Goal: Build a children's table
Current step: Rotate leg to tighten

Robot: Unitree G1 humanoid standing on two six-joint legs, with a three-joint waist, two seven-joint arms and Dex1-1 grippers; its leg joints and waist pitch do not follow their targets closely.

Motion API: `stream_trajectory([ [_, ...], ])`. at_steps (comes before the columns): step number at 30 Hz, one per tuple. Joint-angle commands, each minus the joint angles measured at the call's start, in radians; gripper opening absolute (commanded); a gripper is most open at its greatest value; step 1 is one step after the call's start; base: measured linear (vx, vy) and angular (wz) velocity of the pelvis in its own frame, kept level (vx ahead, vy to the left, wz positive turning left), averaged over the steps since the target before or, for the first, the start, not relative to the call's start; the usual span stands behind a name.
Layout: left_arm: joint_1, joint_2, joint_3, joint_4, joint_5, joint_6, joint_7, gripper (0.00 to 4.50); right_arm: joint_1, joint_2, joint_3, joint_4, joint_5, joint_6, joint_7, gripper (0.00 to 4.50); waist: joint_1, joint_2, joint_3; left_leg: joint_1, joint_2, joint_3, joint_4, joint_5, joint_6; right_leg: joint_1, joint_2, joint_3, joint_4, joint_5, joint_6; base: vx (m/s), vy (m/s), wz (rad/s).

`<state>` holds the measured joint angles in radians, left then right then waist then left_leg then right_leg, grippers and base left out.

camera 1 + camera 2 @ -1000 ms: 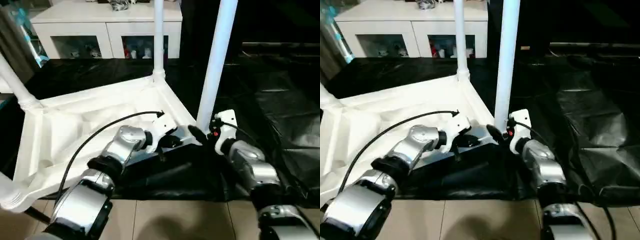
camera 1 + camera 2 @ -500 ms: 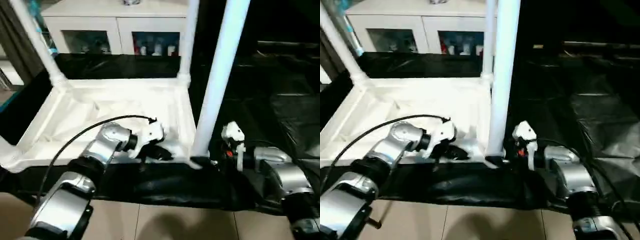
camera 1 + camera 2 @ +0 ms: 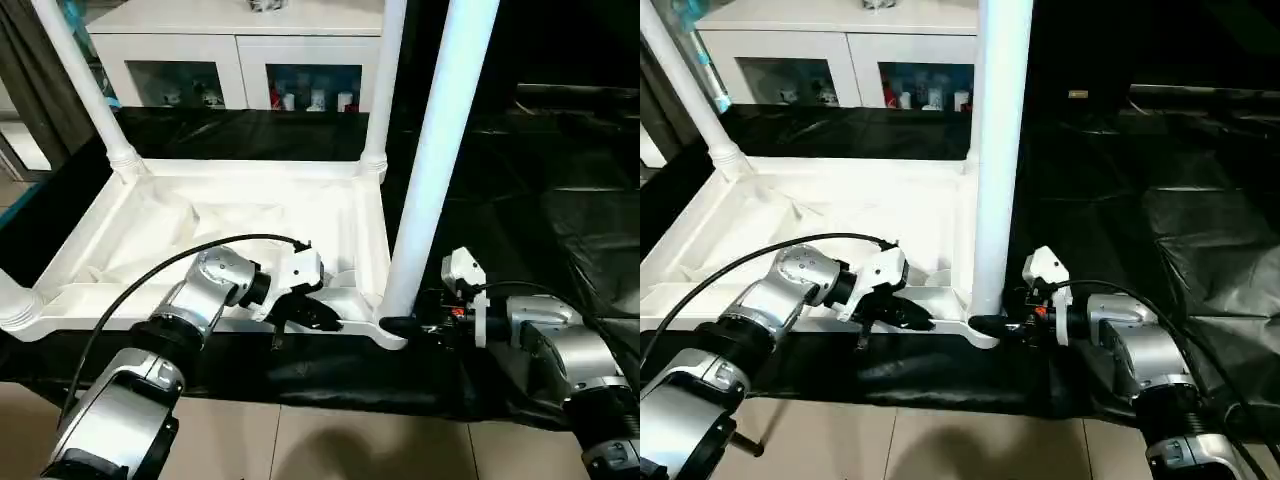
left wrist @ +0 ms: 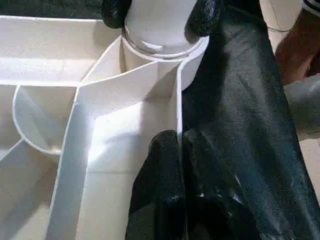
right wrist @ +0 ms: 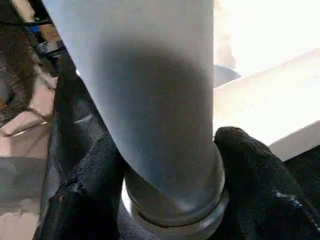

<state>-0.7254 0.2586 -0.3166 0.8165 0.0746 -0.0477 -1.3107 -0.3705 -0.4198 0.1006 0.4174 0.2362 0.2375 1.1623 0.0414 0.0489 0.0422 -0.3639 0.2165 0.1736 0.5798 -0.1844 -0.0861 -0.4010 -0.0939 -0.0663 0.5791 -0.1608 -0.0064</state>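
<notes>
The children's table lies upside down on a black sheet, its white top (image 3: 250, 215) ribbed side up. Four legs stand up from its corner sockets: far left (image 3: 85, 90), far right (image 3: 385, 90), near left and near right (image 3: 440, 150). My left gripper (image 3: 320, 318) is shut on the front rim of the top, just left of the near right corner; its fingers (image 4: 165, 165) pinch the thin rim wall. My right gripper (image 3: 395, 326) reaches in from the right, and its fingers (image 5: 260, 185) press both sides of the near right leg's base (image 5: 170, 200).
A white cabinet (image 3: 240, 40) with glass-fronted compartments stands behind the table. The black sheet (image 3: 560, 200) spreads wrinkled to the right. Tiled floor (image 3: 350, 445) lies along the near edge. My left arm's cable (image 3: 150, 280) arcs over the table's front rim.
The whole picture has shifted, so the camera has moved. My right gripper's fingers have closed in on the near right leg's base. The left gripper stays shut on the rim.
</notes>
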Motion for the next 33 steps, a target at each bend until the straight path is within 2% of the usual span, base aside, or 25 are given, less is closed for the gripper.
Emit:
stream_trajectory([
  [1,-0.034,-0.053,0.012,0.067,0.027,0.008,0.163,0.0,0.003,0.071,-0.012,0.047,-0.031,0.017,-0.163,2.53,-0.001,-0.014,-0.06,0.008,0.004,0.014,-0.061,-0.217,0.078,0.048,-0.035,0.027,-0.066,-0.246,-0.25,0.0,0.0,0.0],
  [2,-0.038,-0.059,0.016,0.073,0.027,0.009,0.178,0.0,0.001,0.08,-0.018,0.057,-0.037,0.014,-0.19,2.51,-0.001,-0.013,-0.059,0.011,0.004,0.013,-0.062,-0.233,0.066,0.046,-0.037,0.027,-0.069,-0.281,-0.243,0.0,0.0,0.0],
  [3,-0.054,-0.083,0.03,0.097,0.025,0.004,0.237,0.0,-0.005,0.112,-0.04,0.092,-0.05,0.009,-0.279,2.5,-0.006,-0.022,-0.056,0.01,0.0,0.009,-0.066,-0.255,0.053,0.049,-0.036,0.025,-0.074,-0.349,-0.216,0.0,0.0,0.0],
  [4,-0.064,-0.099,0.039,0.11,0.023,0.002,0.27,0.0,-0.008,0.136,-0.057,0.112,-0.05,0.008,-0.335,2.5,-0.01,-0.018,-0.053,0.01,0.0,0.007,-0.069,-0.27,0.04,0.046,-0.037,0.025,-0.08,-0.401,-0.192,0.0,0.0,0.0],
  [5,-0.072,-0.118,0.045,0.123,0.018,0.003,0.291,0.0,-0.012,0.172,-0.082,0.132,-0.036,0.009,-0.394,2.49,-0.014,-0.022,-0.052,0.012,-0.002,0.004,-0.071,-0.295,0.036,0.045,-0.037,0.024,-0.086,-0.446,-0.17,0.0,0.0,0.0],
  [6,-0.078,-0.131,0.049,0.133,0.016,0.005,0.308,0.0,-0.014,0.202,-0.1,0.145,-0.024,0.01,-0.439,2.49,-0.017,-0.021,-0.053,0.009,-0.003,0.002,-0.072,-0.297,0.036,0.047,-0.038,0.024,-0.086,-0.455,-0.163,0.0,0.0,0.0],
  [7,-0.086,-0.145,0.047,0.147,0.021,0.005,0.333,0.0,-0.02,0.245,-0.119,0.161,-0.008,0.011,-0.492,2.49,-0.022,-0.011,-0.051,0.006,-0.004,-0.001,-0.075,-0.304,0.032,0.047,-0.038,0.023,-0.089,-0.468,-0.152,0.0,0.0,0.0],
  [9,-0.094,-0.157,0.049,0.161,0.026,0.002,0.36,0.0,-0.027,0.275,-0.126,0.174,-0.01,0.003,-0.539,2.49,-0.032,-0.012,-0.051,0.005,-0.006,-0.005,-0.077,-0.331,0.029,0.045,-0.037,0.019,-0.093,-0.489,-0.139,0.0,0.0,0.0],
  [11,-0.12,-0.19,0.062,0.208,0.038,-0.007,0.453,0.0,-0.057,0.344,-0.136,0.229,-0.046,-0.025,-0.674,2.49,-0.044,-0.014,-0.051,0.013,-0.009,-0.003,-0.072,-0.361,0.029,0.034,-0.036,0.02,-0.1,-0.5,-0.143,0.0,0.0,0.0],
  [13,-0.126,-0.196,0.063,0.217,0.041,-0.01,0.469,0.0,-0.066,0.356,-0.134,0.243,-0.058,-0.033,-0.699,2.49,-0.049,-0.012,-0.049,0.014,-0.01,-0.005,-0.074,-0.378,0.025,0.034,-0.033,0.016,-0.102,-0.52,-0.137,0.0,0.0,0.0],
  [14,-0.133,-0.205,0.062,0.229,0.049,-0.018,0.48,0.0,-0.08,0.38,-0.124,0.26,-0.066,-0.059,-0.705,2.49,-0.053,-0.014,-0.047,0.016,-0.012,-0.006,-0.073,-0.405,0.031,0.03,-0.034,0.013,-0.109,-0.558,-0.124,0.0,0.0,0.0],
  [15,-0.134,-0.207,0.06,0.232,0.052,-0.023,0.479,0.0,-0.084,0.391,-0.123,0.259,-0.056,-0.062,-0.689,2.84,-0.053,-0.018,-0.047,0.016,-0.013,-0.006,-0.072,-0.41,0.034,0.029,-0.034,0.012,-0.113,-0.573,-0.118,0.0,0.0,0.0],
  [16,-0.134,-0.207,0.06,0.232,0.052,-0.023,0.479,0.0,-0.084,0.391,-0.123,0.259,-0.056,-0.062,-0.689,3.05,-0.054,-0.016,-0.047,0.016,-0.012,-0.007,-0.072,-0.414,0.039,0.029,-0.035,0.011,-0.114,-0.586,-0.111,0.0,0.0,0.0],
  [18,-0.137,-0.208,0.056,0.243,0.058,-0.038,0.476,0.0,-0.085,0.4,-0.125,0.245,-0.046,-0.058,-0.657,3.21,-0.056,-0.019,-0.048,0.012,-0.011,-0.009,-0.075,-0.407,0.045,0.032,-0.035,0.012,-0.113,-0.575,-0.109,0.0,0.0,0.0],
  [21,-0.135,-0.199,0.048,0.253,0.067,-0.08,0.456,0.0,-0.072,0.358,-0.101,0.208,-0.061,-0.065,-0.597,3.53,-0.057,-0.018,-0.048,0.01,-0.008,-0.01,-0.077,-0.406,0.05,0.033,-0.035,0.013,-0.11,-0.549,-0.119,0.0,0.0,0.0],
  [23,-0.133,-0.193,0.043,0.257,0.068,-0.103,0.446,0.0,-0.046,0.302,-0.084,0.147,-0.053,-0.059,-0.524,3.62,-0.053,-0.02,-0.054,0.006,-0.004,-0.007,-0.078,-0.375,0.06,0.039,-0.036,0.019,-0.101,-0.468,-0.145,0.0,0.0,0.0],
  [24,-0.133,-0.193,0.043,0.257,0.068,-0.103,0.446,0.0,-0.046,0.302,-0.084,0.147,-0.053,-0.059,-0.524,3.62,-0.05,-0.019,-0.055,0.006,-0.002,-0.006,-0.077,-0.36,0.064,0.04,-0.036,0.021,-0.099,-0.438,-0.154,0.0,0.0,0.0],
  [25,-0.13,-0.186,0.037,0.257,0.074,-0.12,0.437,0.0,-0.012,0.231,-0.073,0.077,-0.041,-0.048,-0.442,3.62,-0.047,-0.019,-0.056,0.005,-0.001,-0.003,-0.076,-0.336,0.072,0.041,-0.035,0.024,-0.093,-0.38,-0.177,0.0,0.0,0.0],
  [26,-0.127,-0.185,0.039,0.255,0.072,-0.126,0.43,0.0,0.009,0.191,-0.073,0.04,-0.033,-0.042,-0.399,3.62,-0.042,-0.019,-0.059,0.002,0.001,-0.002,-0.075,-0.307,0.08,0.048,-0.034,0.025,-0.086,-0.324,-0.193,0.0,0.0,0.0],
  [28,-0.122,-0.183,0.043,0.249,0.067,-0.132,0.422,0.0,0.044,0.122,-0.085,-0.017,-0.015,-0.032,-0.335,3.62,-0.027,-0.021,-0.063,0.009,0.002,0.005,-0.066,-0.265,0.104,0.049,-0.034,0.03,-0.079,-0.238,-0.221,0.029,-0.001,0.06],
  [29,-0.12,-0.183,0.048,0.248,0.063,-0.14,0.42,0.0,0.059,0.086,-0.099,-0.04,-0.001,-0.022,-0.304,3.62,-0.024,-0.024,-0.064,0.006,0.002,0.007,-0.062,-0.236,0.119,0.051,-0.035,0.031,-0.075,-0.198,-0.238,0.058,-0.002,0.11],
  [30,-0.118,-0.183,0.053,0.246,0.059,-0.143,0.419,0.0,0.068,0.062,-0.109,-0.054,0.007,-0.016,-0.285,3.62,-0.024,-0.025,-0.062,0.0,0.001,0.008,-0.061,-0.23,0.127,0.051,-0.035,0.031,-0.073,-0.191,-0.242,0.0,0.0,0.0],
  [31,-0.117,-0.184,0.059,0.245,0.055,-0.148,0.42,0.0,0.079,0.037,-0.12,-0.068,0.016,-0.01,-0.264,3.62,-0.021,-0.023,-0.065,-0.005,0.002,0.005,-0.061,-0.207,0.134,0.058,-0.038,0.028,-0.069,-0.188,-0.242,0.0,0.0,0.0],
  [33,-0.113,-0.183,0.076,0.24,0.036,-0.164,0.415,0.0,0.109,-0.03,-0.154,-0.113,0.045,0.014,-0.204,3.62,-0.016,-0.025,-0.067,-0.004,0.003,0.006,-0.056,-0.182,0.146,0.058,-0.037,0.028,-0.067,-0.169,-0.245,0.0,0.0,0.0],
])
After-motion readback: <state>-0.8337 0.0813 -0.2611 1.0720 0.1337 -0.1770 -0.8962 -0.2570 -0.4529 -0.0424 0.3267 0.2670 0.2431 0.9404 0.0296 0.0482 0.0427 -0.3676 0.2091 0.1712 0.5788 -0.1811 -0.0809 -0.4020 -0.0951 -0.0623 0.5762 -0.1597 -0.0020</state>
